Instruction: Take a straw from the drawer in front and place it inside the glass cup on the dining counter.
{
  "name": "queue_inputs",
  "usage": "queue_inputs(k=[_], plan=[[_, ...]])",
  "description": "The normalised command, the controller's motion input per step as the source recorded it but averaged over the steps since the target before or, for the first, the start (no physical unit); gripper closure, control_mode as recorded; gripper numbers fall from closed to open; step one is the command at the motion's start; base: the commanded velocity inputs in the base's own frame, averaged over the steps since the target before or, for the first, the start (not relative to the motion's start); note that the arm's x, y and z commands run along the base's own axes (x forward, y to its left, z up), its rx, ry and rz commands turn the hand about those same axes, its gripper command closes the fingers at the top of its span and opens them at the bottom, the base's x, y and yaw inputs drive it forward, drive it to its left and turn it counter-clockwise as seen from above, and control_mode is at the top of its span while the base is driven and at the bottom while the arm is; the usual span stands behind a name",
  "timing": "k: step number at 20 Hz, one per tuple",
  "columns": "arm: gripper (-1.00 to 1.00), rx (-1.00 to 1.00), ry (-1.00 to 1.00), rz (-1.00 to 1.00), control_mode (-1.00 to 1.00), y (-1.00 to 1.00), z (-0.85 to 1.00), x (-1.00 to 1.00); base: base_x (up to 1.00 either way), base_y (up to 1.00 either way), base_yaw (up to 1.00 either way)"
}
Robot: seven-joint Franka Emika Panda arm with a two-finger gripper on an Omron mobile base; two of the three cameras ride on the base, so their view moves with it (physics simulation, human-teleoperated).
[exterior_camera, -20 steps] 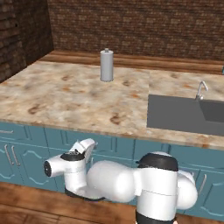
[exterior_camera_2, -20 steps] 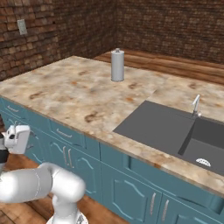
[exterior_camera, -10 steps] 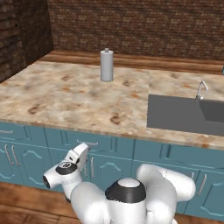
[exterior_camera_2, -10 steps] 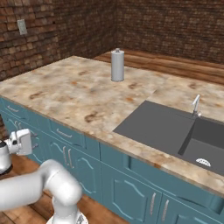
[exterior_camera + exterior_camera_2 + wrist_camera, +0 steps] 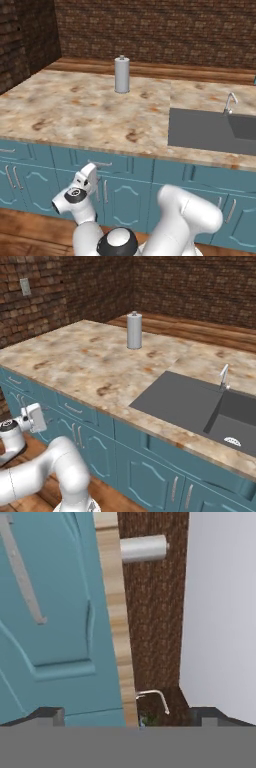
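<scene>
Left of the sink (image 5: 210,131), under the edge of the stone counter (image 5: 75,110), the drawer (image 5: 120,165) sits shut, its teal front flush with the neighbouring fronts and its silver bar handle (image 5: 101,163) lying level. In the right base view the same drawer (image 5: 80,411) lies below the counter edge, also on the side away from the sink.

The gripper (image 5: 91,172) hangs low in front of the cabinets, left of the sink and just below the drawer's left end, with its white hand tilted up toward the handle. From the right base camera the gripper (image 5: 36,417) stands apart from the cabinet fronts, farther from the sink than the drawer. In the hand view the gripper (image 5: 127,714) has its 2 dark tips spread to the far sides of the picture, jaws wide apart with nothing between them.

That view is rolled on its side: a teal drawer front (image 5: 60,612) with a silver handle (image 5: 22,577) lies before the tips, and the counter's edge runs past it as a pale strip.

On the counter, well left of the sink and toward the brick wall, stands 1 grey-white cylinder (image 5: 121,74) with a knob top, upright. A silver faucet (image 5: 229,102) rises at the sink's back rim. 2 teal doors (image 5: 122,200) close the cabinet below the drawer.
</scene>
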Motion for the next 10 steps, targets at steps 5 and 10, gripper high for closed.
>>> queue_inputs(k=[5,10], plan=[[-1.00,-0.10,0.00,0.00,-1.00,0.01,-0.40,0.59,0.00,0.00,0.00],[-1.00,-0.09,0.00,0.01,-1.00,0.12,-0.52,0.52,0.00,0.00,0.00]])
